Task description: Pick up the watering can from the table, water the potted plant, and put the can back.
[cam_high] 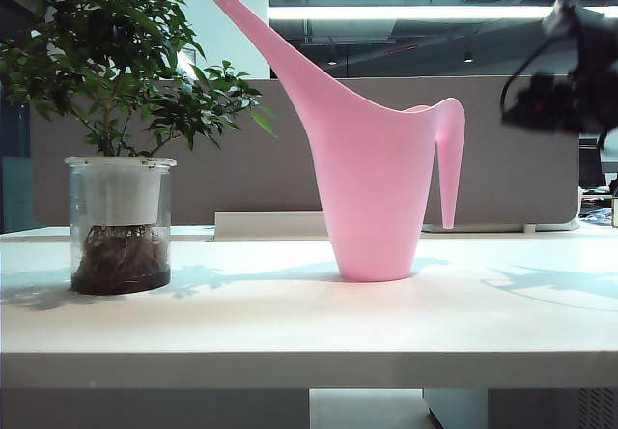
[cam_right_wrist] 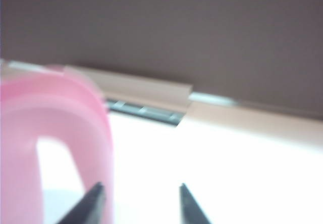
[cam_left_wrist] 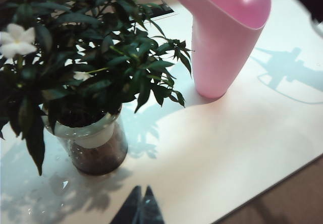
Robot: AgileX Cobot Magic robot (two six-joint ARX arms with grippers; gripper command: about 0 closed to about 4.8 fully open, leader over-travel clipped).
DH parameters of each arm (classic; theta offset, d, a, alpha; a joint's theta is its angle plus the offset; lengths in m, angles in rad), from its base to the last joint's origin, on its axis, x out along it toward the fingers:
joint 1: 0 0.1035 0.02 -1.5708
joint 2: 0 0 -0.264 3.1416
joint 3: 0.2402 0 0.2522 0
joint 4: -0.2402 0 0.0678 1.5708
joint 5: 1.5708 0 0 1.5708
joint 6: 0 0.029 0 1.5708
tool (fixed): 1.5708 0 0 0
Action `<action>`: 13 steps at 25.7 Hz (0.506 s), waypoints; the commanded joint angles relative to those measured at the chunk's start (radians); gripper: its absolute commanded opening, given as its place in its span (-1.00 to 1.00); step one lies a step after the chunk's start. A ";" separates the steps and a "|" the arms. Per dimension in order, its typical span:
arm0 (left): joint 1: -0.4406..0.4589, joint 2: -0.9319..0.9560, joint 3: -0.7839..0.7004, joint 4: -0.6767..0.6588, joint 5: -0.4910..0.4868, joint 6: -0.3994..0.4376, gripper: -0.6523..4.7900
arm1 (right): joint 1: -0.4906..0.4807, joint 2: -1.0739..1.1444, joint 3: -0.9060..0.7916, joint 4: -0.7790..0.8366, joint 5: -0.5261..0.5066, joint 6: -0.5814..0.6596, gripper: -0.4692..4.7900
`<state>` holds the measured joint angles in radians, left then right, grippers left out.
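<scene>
- The counter [cam_high: 290, 323] carries both things.
- The potted plant [cam_high: 116, 139] stands at its left.
- The watering can [cam_high: 372, 187] stands upright mid-counter, ungrasped.
- Right gripper [cam_right_wrist: 141, 204], jaws apart, hangs beside the handle; judging by this, the pick-up is under way, and closing on the handle comes next.
- Left gripper [cam_left_wrist: 140, 208], fingertips together, hovers near the plant.

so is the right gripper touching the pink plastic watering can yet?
Apart. The exterior view shows the right gripper in the air, with clear background between it and the pink plastic watering can.
</scene>
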<state>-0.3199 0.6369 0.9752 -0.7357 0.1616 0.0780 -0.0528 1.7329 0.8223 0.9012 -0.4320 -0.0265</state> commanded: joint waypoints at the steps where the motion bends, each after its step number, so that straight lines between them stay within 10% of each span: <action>1: -0.001 -0.002 0.003 0.012 0.000 0.000 -0.75 | 0.000 0.040 0.016 0.039 -0.065 0.003 0.20; 13: -0.001 -0.001 0.003 0.011 0.000 0.000 -0.75 | 0.007 0.158 0.159 0.012 -0.203 -0.008 0.46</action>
<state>-0.3195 0.6373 0.9752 -0.7368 0.1612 0.0780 -0.0517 1.8812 0.9676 0.9157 -0.6033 -0.0277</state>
